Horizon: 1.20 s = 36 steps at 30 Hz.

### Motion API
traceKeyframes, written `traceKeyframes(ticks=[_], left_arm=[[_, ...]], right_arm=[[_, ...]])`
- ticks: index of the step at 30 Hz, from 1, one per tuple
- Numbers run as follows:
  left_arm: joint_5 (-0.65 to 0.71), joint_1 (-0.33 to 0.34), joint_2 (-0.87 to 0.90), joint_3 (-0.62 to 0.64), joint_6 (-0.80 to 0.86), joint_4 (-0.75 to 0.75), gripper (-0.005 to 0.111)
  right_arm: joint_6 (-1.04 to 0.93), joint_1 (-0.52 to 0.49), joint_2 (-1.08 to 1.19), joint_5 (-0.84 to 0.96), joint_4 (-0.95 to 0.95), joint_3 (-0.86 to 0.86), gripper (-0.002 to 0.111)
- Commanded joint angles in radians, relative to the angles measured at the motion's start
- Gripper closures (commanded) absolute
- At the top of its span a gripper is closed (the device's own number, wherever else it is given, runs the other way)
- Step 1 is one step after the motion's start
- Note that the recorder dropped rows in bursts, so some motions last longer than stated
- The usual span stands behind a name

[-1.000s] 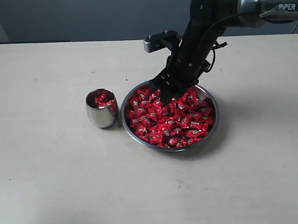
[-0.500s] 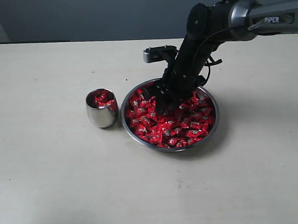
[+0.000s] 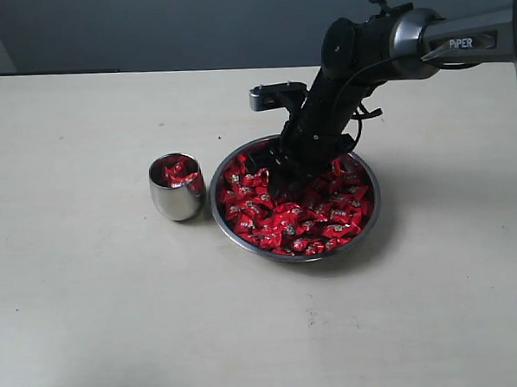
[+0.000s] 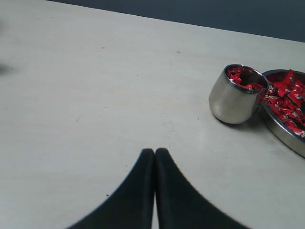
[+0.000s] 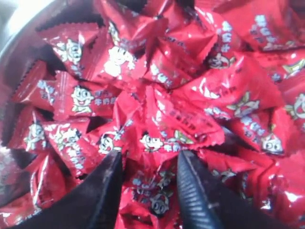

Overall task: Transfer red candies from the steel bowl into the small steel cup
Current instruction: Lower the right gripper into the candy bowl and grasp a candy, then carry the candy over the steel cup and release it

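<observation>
The steel bowl [image 3: 301, 257] sits mid-table, heaped with red candies [image 3: 307, 217]. Just left of it stands the small steel cup [image 3: 177, 200], holding a few red candies [image 3: 178, 170]. My right gripper [image 3: 273, 181] is pushed down into the pile near the bowl's middle. In the right wrist view its jaws [image 5: 150, 156] stand open, straddling one red candy [image 5: 155, 193] that lies among the others. My left gripper [image 4: 155, 152] is shut and empty, well above bare table, apart from the cup [image 4: 231, 100] and the bowl's rim [image 4: 286, 136].
Pale tabletop [image 3: 92, 324] surrounds the cup and bowl on all sides. A dark wall runs behind the table's far edge. The right arm [image 3: 424, 37] reaches in from the upper right over the bowl's back rim.
The right gripper has dropped from just above the bowl's back rim into the candy pile and shifted a little left. Its jaws have narrowed slightly. The cup, the bowl and the left gripper stay put.
</observation>
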Motion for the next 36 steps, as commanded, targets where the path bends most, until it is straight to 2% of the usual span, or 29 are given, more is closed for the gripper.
traceKeyframes(ticks=[1,14,18,24,33,36], left_arm=[[-0.002,0.002,-0.004,0.002,-0.002,-0.001,0.106],[-0.002,0.002,-0.004,0.002,-0.002,-0.001,0.106],[-0.002,0.002,-0.004,0.002,-0.002,-0.001,0.106],[-0.002,0.002,-0.004,0.002,-0.002,-0.001,0.106],[-0.002,0.002,-0.004,0.002,-0.002,-0.001,0.106],[-0.002,0.002,-0.004,0.002,-0.002,-0.001,0.106]], right_arm=[[0.001,-0.002,-0.001,-0.001,-0.002,0.002,0.109],[0.004,-0.002,-0.126,0.052,0.0,0.0,0.109],[-0.024,0.02,-0.17,0.045,0.091,-0.005,0.109],[-0.073,0.146,-0.115,0.039,0.137,-0.157,0.109],[-0.079,0.195,0.017,0.044,0.135,-0.299,0.109],[-0.079,0.195,0.034,0.047,0.133,-0.315,0.099]])
